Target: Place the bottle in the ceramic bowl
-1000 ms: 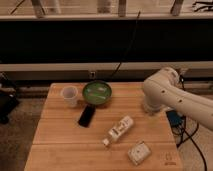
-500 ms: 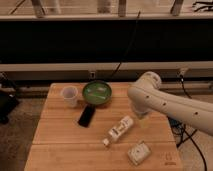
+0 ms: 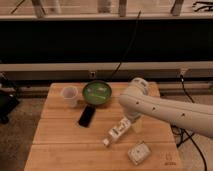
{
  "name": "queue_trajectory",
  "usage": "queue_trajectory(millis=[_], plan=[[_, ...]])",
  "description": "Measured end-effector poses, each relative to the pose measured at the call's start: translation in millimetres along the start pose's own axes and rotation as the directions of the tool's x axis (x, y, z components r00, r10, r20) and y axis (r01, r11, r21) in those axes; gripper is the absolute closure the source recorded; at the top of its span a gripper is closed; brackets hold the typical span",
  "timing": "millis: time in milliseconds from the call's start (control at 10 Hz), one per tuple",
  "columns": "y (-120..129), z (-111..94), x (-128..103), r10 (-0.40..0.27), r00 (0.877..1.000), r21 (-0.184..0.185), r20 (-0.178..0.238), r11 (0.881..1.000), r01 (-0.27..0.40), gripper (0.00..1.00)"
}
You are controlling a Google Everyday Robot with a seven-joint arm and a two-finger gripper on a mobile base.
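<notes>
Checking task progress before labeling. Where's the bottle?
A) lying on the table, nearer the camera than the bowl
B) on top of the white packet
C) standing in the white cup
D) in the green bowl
A: the bottle lies on its side on the table, outside the ceramic bowl, with the gripper still well above its upper right end.

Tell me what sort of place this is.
Probably a lab or test workspace: a wooden table before dark windows, a cable trailing down past them, and a robot arm whose gripper hangs beside the bottle.
</notes>
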Motion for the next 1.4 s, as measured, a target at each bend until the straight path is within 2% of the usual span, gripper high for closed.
queue_trajectory(millis=[400, 800, 1400], plan=[[-0.2, 26.7, -18.3, -0.088, 0.996, -0.006, 0.007, 0.996, 0.088, 0.2], [4.2, 61.8, -24.2, -0.131, 0.991, -0.008, 0.017, 0.991, 0.131, 0.2], [6.8, 83.2, -29.0, -0.156, 0.987, -0.018, 0.04, 0.988, 0.156, 0.2]])
